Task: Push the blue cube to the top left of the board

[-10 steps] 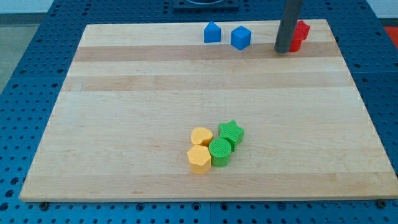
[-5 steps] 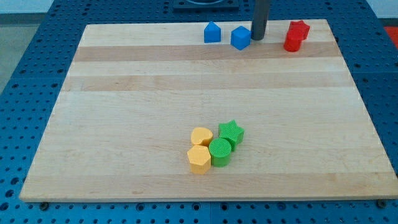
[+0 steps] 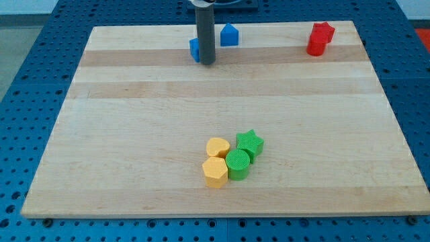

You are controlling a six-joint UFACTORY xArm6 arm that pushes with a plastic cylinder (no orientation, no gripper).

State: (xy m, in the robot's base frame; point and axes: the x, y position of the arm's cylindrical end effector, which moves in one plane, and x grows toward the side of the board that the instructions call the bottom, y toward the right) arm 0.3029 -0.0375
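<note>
A small blue plastic cube sits on a pale wooden board, near the view's top edge and a little left of the board's middle. Most of the cube is hidden behind a straight dark rod that stands upright in front of it; only the cube's left part shows.

My tip, the lower end of that rod, rests on the board just at the cube's right and lower side, close enough that they seem to touch, though the exact contact cannot be made out. The arm has no claw, so there is no opening or grip to report.

Just to the view's right of the rod, slightly nearer the top edge, is a second blue plastic block shaped like a little house with a pointed roof. It stands apart from the cube.

Far to the view's right, near the board's top right corner, are red plastic blocks standing close together; their shapes are hard to tell.

Toward the view's bottom, near the middle, four blocks huddle touching: a yellow heart-shaped block, a yellow hexagonal block, a green round cylinder, and a green star-shaped block.

The board lies on a blue perforated table top.
</note>
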